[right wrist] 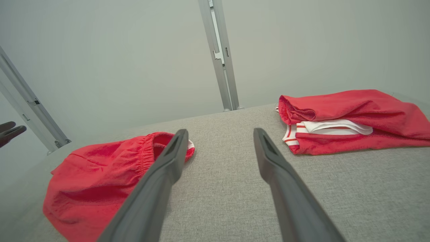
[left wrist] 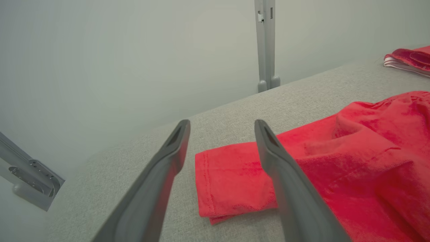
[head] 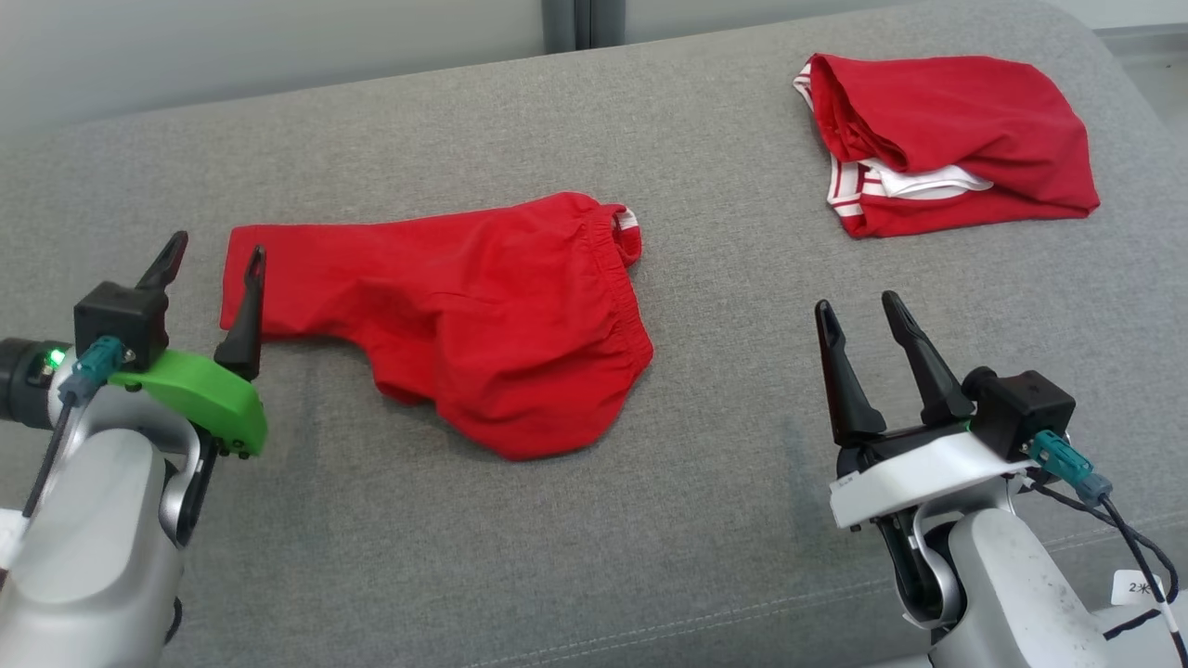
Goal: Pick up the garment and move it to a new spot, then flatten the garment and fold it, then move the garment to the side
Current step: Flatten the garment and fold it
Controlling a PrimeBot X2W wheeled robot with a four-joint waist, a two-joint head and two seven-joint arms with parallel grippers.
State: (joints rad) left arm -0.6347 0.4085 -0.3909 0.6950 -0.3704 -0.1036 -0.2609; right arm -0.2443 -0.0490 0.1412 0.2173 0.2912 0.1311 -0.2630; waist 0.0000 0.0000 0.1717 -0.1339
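Garment: red fabric shorts with elastic waistband [head: 483,315] lie crumpled near the centre of the grey woven upholstered surface [head: 705,520]. One leg runs out toward 9 o'clock, the waistband faces 3 o'clock, and a bit of white-and-red trim shows at the waistband's top corner.

Left gripper [head: 215,246] is at 9 o'clock of the shorts, by the leg hem. Its two dark fingers are spread wide with nothing clamped between them. The inner finger overlaps the hem edge in the head view; contact can't be confirmed. The left wrist view shows the folded leg hem [left wrist: 235,181] lying flat on the surface between and beyond the fingers.

Right gripper [head: 857,303] is at 4 o'clock of the shorts, well apart from them. Its fingers are spread and it holds nothing.

A second red garment with white striped trim [head: 956,139] is bundled at 2 o'clock, near the far edge.

Writing: the small white tag [head: 1137,586] on the right arm's cable reads "2", followed by a mark too small to read.
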